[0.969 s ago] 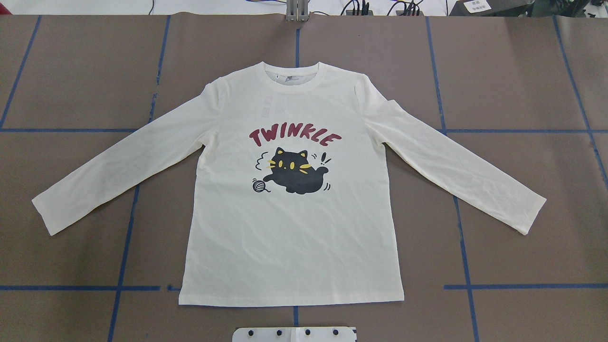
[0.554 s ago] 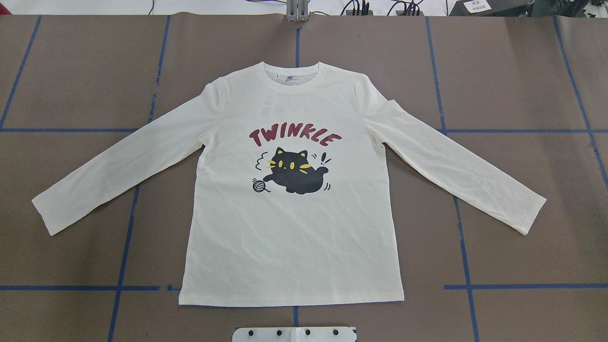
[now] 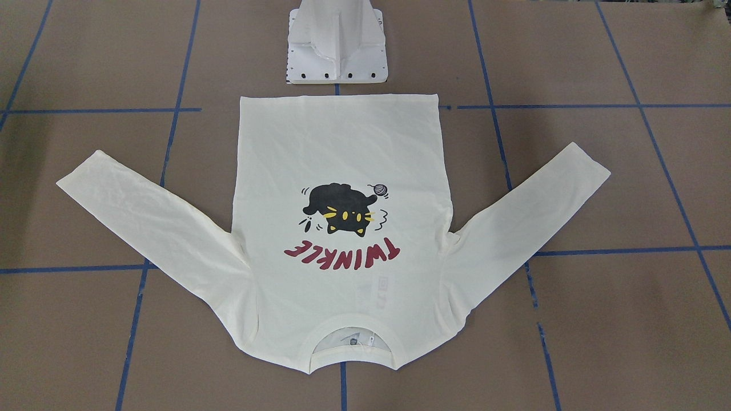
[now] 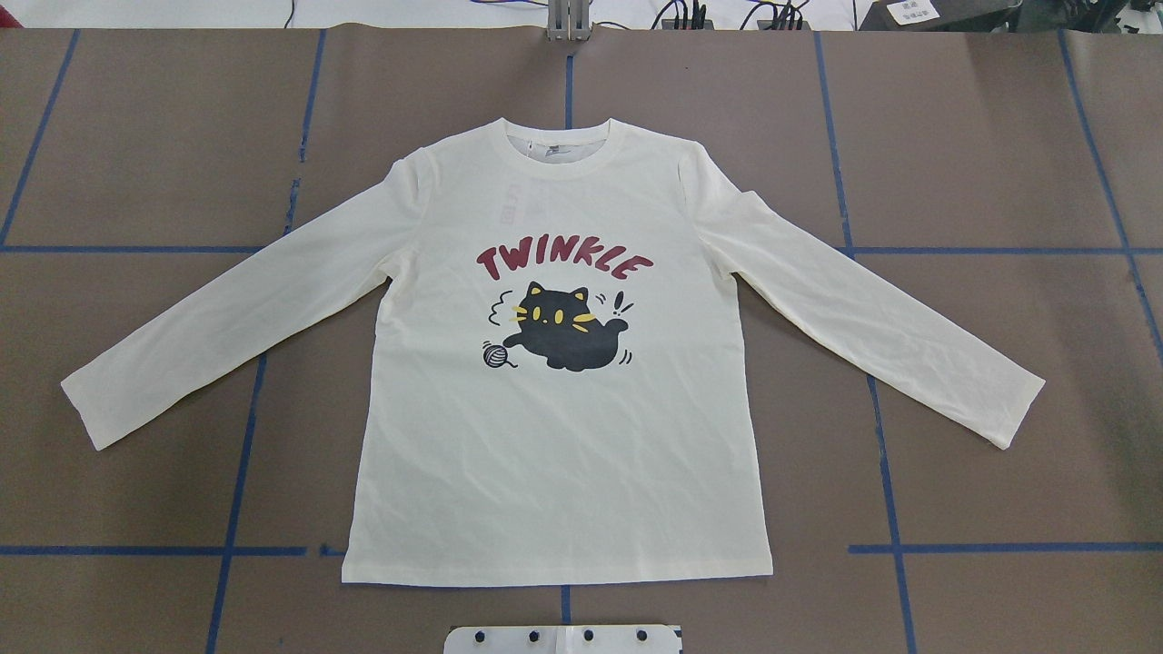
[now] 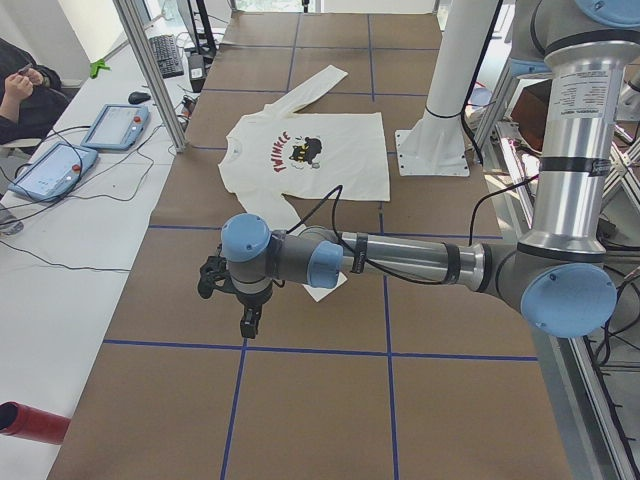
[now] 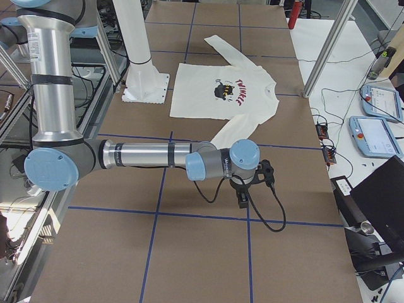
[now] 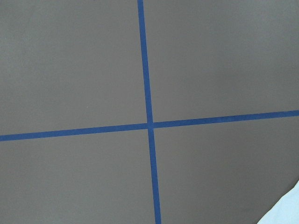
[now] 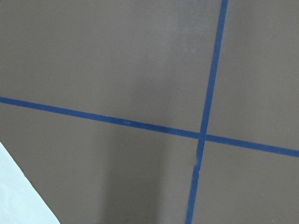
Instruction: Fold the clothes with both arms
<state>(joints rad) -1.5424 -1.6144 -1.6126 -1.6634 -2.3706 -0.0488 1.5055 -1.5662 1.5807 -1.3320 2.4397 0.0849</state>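
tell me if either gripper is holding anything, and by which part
Nothing is held: the shirt lies flat, with the left gripper and the right gripper both apart from it.

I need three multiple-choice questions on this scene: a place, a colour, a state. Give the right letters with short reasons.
1. Relative to the robot's base, the T-shirt has its collar pointing: A) toward it; B) away from it; C) to the robot's left.
2. The "TWINKLE" lettering is: A) red; B) green; C) blue.
3. The T-shirt lies: A) folded in half; B) spread flat, unfolded; C) crumpled in a heap.
Key: 1 B, the hem is nearest the base; 2 A, dark red letters above the cat; 3 B, both sleeves lie stretched out.
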